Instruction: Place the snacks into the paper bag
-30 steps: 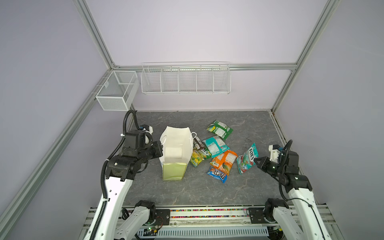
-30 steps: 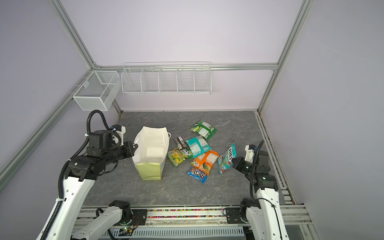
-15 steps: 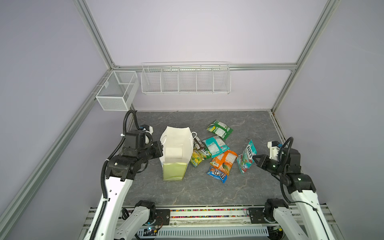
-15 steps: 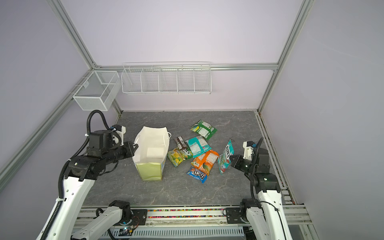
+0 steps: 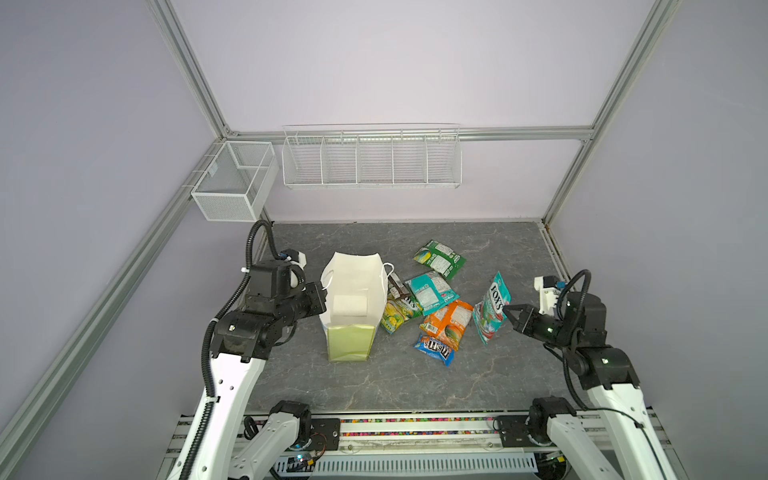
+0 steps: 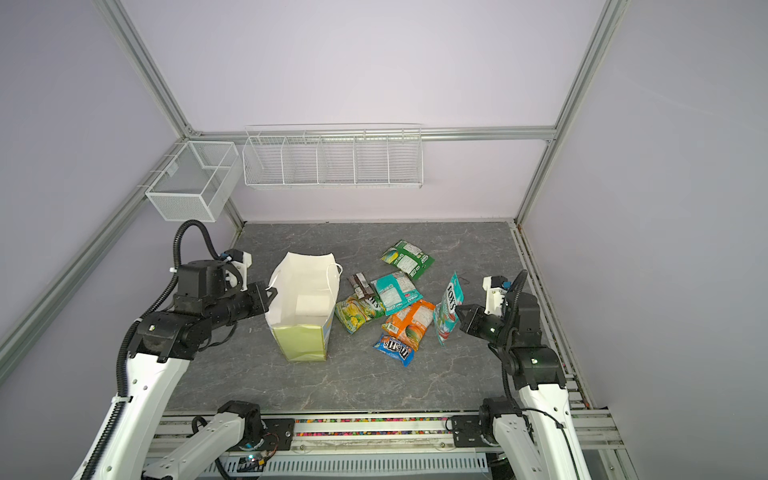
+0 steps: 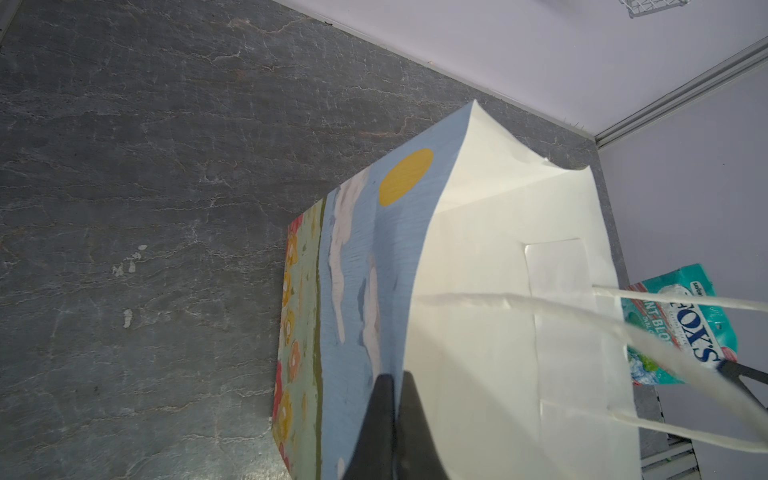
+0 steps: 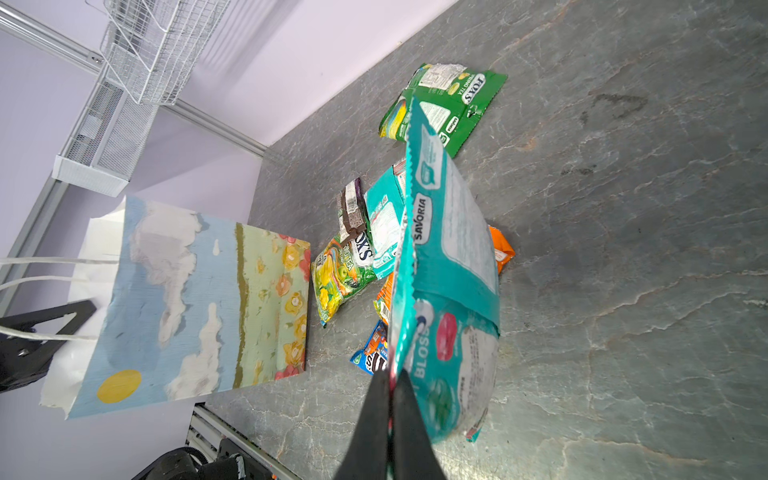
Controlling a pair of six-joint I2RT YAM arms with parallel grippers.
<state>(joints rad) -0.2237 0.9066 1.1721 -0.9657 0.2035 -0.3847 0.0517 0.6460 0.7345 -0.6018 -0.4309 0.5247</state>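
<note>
The paper bag stands upright and open left of centre. My left gripper is shut on its left wall at the rim. A teal-red Fox's packet hangs upright above the table, and my right gripper is shut on its edge. Between bag and packet lie a green packet, a teal packet, an orange packet, a blue M&M's packet, a yellow-green packet and a dark brown bar.
A long white wire basket hangs on the back wall and a smaller mesh one on the left frame. The arms' rail runs along the table's front edge. Grey stone tabletop lies between the bag and the rail.
My right gripper has lifted the Fox's packet off the table and carried it a little to the left. The left arm and the bag have stayed put.
</note>
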